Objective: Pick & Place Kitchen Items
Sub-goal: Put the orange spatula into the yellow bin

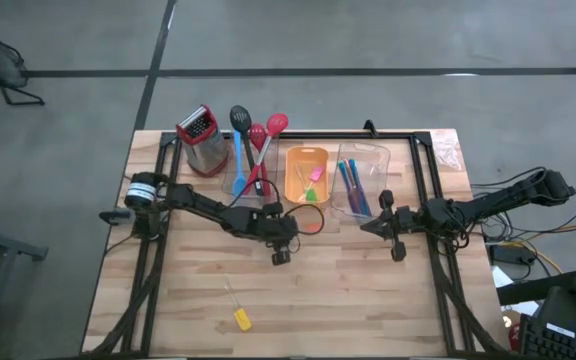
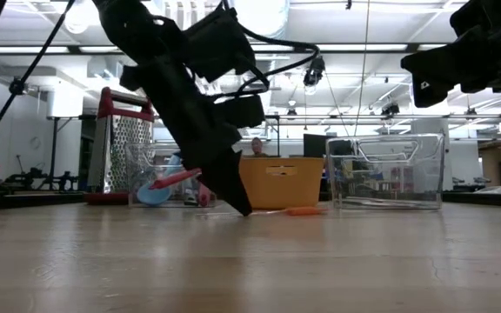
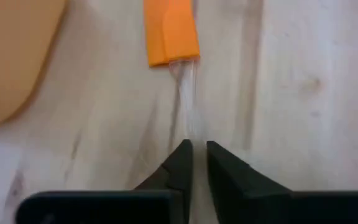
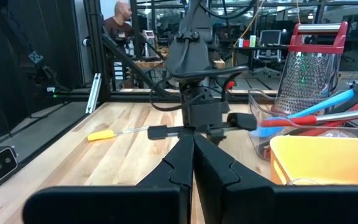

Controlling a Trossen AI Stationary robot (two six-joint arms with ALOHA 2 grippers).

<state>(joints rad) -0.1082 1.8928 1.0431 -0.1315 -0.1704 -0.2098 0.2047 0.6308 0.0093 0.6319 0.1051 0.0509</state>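
An orange-handled utensil [image 3: 171, 34] with a thin clear shaft lies flat on the wooden table, just in front of the orange tray [image 3: 11, 62]. My left gripper [image 3: 197, 149] slants down onto it, its fingers nearly together on the shaft; the low view shows its tip [image 2: 242, 207] at the tabletop beside the orange handle [image 2: 304, 210]. My right gripper [image 1: 370, 228] waits shut above the table near the right clear bin; its shut fingers [image 4: 193, 158] hold nothing. A yellow-handled utensil [image 1: 239, 314] lies near the front edge. My left gripper pinches the thin clear shaft [image 3: 190, 127] between its two fingertips, at the end away from the orange handle. The fingers come slanting down from the table's left, roughly in line with the shaft. The utensil lies flat on the table.
A clear bin [image 1: 248, 170] holds long red, blue and black spoons beside a metal grater [image 1: 200, 140]. The orange tray [image 1: 307, 172] holds small pink and green pieces. A second clear bin [image 1: 360, 180] holds blue-handled cutlery. Bare wood stretches toward the front edge.
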